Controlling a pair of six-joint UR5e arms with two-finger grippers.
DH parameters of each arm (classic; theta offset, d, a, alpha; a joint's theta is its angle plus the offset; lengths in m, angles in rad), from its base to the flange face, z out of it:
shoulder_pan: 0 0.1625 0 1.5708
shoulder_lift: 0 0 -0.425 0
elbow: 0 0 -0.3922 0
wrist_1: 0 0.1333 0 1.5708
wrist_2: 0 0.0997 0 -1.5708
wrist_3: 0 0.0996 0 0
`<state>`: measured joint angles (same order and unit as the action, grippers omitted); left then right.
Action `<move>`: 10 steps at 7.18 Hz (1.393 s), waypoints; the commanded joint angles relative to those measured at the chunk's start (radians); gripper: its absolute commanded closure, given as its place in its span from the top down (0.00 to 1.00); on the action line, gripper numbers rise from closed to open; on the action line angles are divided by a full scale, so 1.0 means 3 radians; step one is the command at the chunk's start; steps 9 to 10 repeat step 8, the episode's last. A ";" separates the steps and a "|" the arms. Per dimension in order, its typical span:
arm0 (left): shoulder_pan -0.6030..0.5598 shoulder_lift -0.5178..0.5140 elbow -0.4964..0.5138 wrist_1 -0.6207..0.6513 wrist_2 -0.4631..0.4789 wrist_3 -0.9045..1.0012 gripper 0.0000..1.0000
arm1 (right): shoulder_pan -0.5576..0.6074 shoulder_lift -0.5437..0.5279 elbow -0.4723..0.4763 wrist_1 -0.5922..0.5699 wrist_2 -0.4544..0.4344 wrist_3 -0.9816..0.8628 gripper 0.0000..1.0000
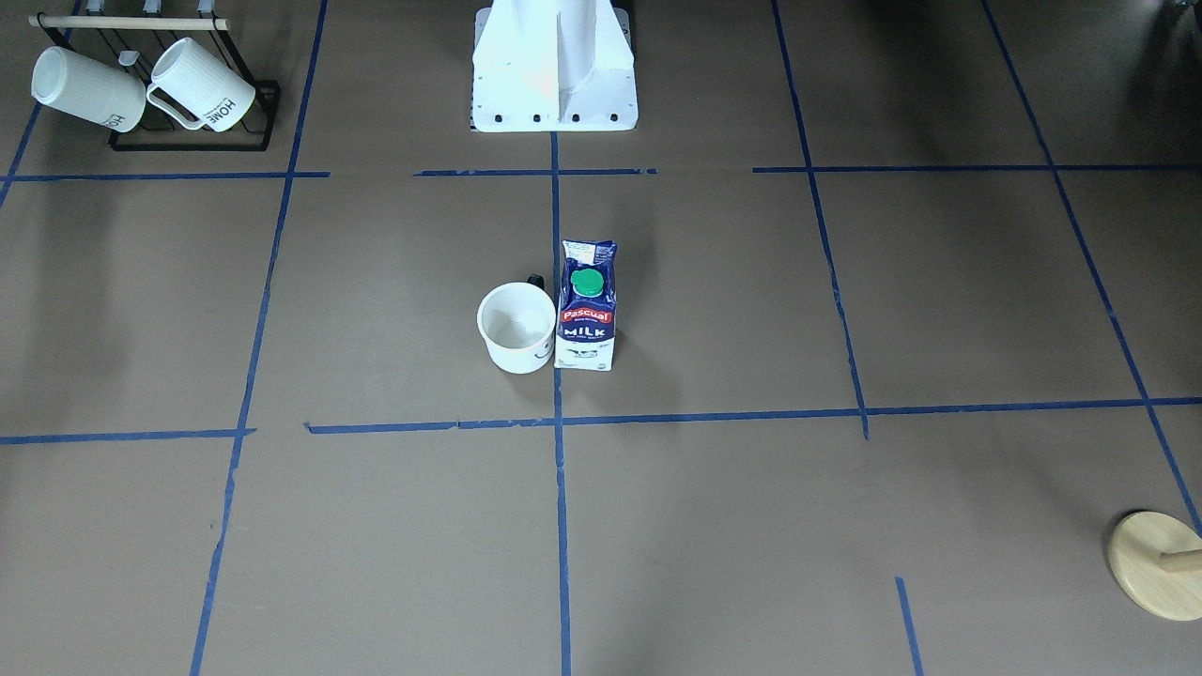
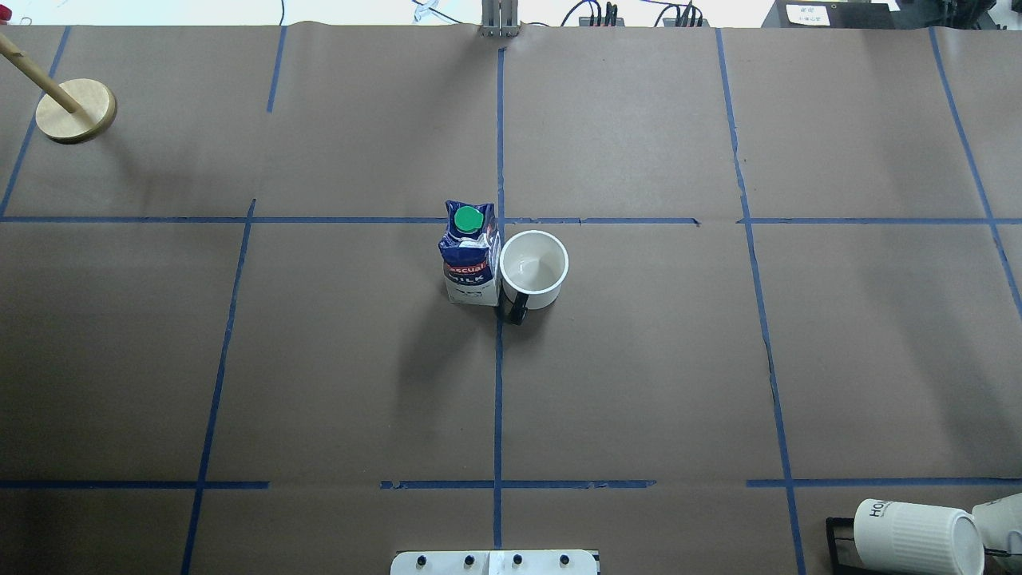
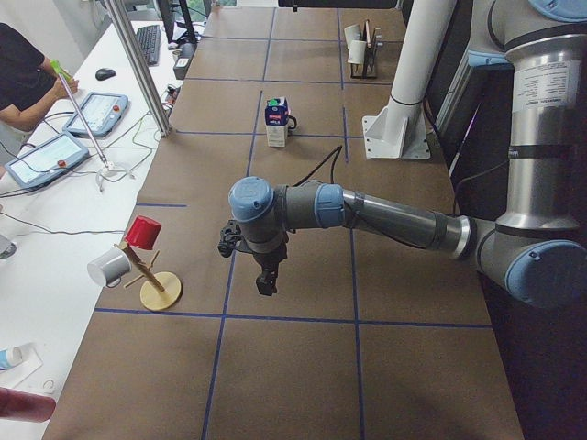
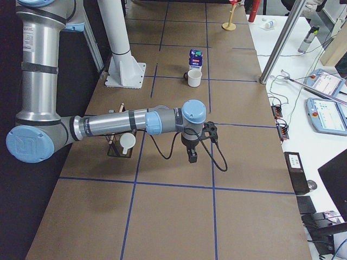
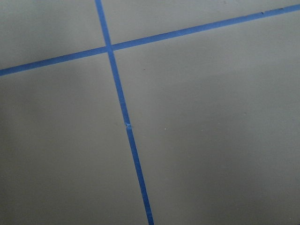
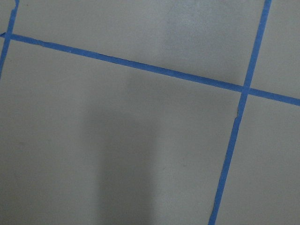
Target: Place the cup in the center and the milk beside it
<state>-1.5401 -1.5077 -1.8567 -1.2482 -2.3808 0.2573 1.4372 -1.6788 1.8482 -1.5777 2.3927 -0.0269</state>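
Left arm (image 3: 394, 215) up close: silver-grey tubes, pale-blue caps (image 3: 249, 197) on round joints. White label (image 3: 541, 87) on upper link (print too small to read). Thin black cable (image 3: 316, 165) arcing off wrist. Left tool (image 3: 266, 280): small, black, boxy. Now right arm (image 4: 108, 125): same silver-and-blue livery, black cable looping off wrist, right tool (image 4: 192, 155) black too. White pedestal (image 1: 554, 75): flanged foot, four dark bolts (image 1: 537, 118) along edge.

Opposed overhead and front cameras share the cup (image 1: 516, 327).
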 commanded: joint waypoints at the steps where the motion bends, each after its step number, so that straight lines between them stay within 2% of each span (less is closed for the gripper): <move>1: -0.0005 0.0015 -0.0008 -0.0002 0.0031 0.0017 1.00 | -0.0004 -0.0008 -0.0004 0.0008 -0.0004 -0.0002 1.00; 3: -0.0005 -0.0021 -0.0044 -0.0012 0.0021 -0.0009 1.00 | 0.0001 -0.0008 0.0006 0.0013 -0.0009 -0.0002 1.00; 6: -0.0005 -0.0031 0.0155 -0.0007 0.0031 0.0001 1.00 | 0.0011 -0.0013 0.0001 0.0018 0.0001 -0.0002 1.00; 10: -0.0005 -0.0031 0.0109 -0.0007 0.0036 0.0012 1.00 | 0.0041 -0.0094 -0.0004 0.0013 0.0011 -0.0139 1.00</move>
